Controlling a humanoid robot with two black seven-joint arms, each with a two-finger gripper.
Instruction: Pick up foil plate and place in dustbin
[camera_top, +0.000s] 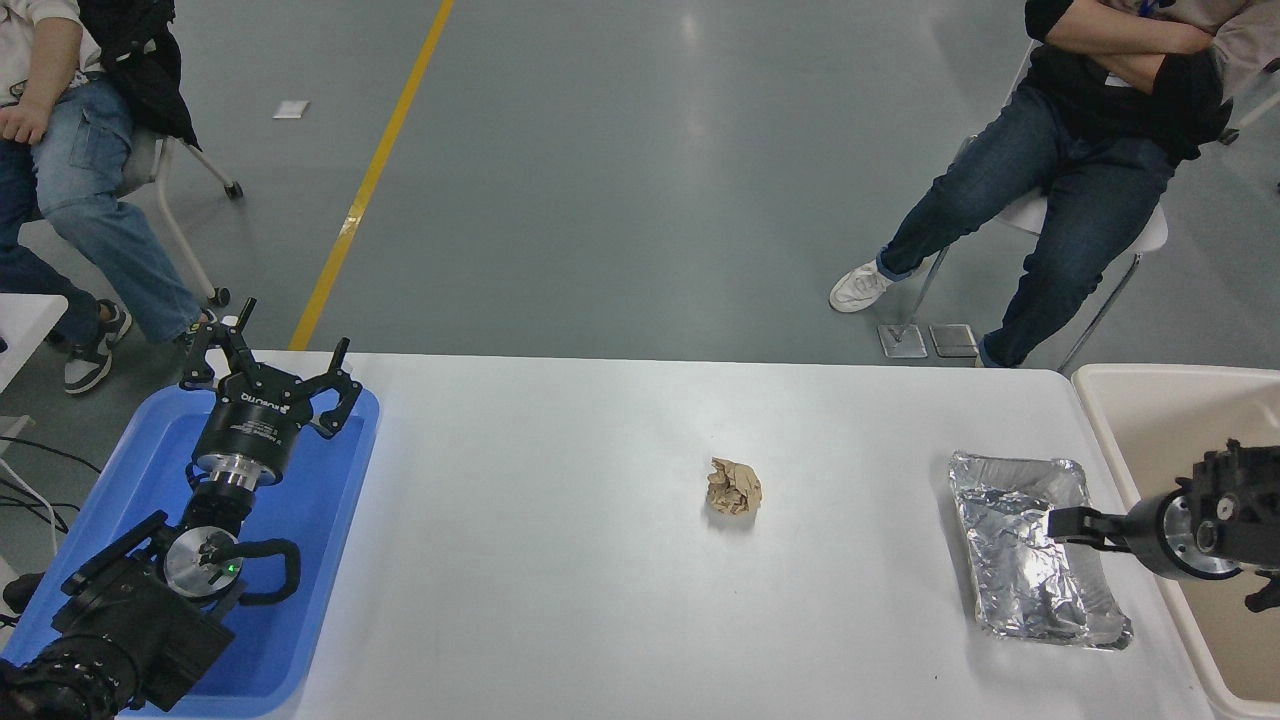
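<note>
1. The right gripper reaches in over the foil plate; only one finger shows, so how wide it stands cannot be told, nor whether it touches the foil.
2. The foil plate lies flat on the table, just beside the dustbin.
3. The left gripper, fingers spread and holding nothing, is parked over the blue tray, well apart from the plate; white lettering on its body is too small to read.

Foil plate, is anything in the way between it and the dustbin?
Nothing visible blocks it. The foil plate lies at the table's right edge, right beside the dustbin. Only the right gripper itself hangs over the plate's right side.
</note>
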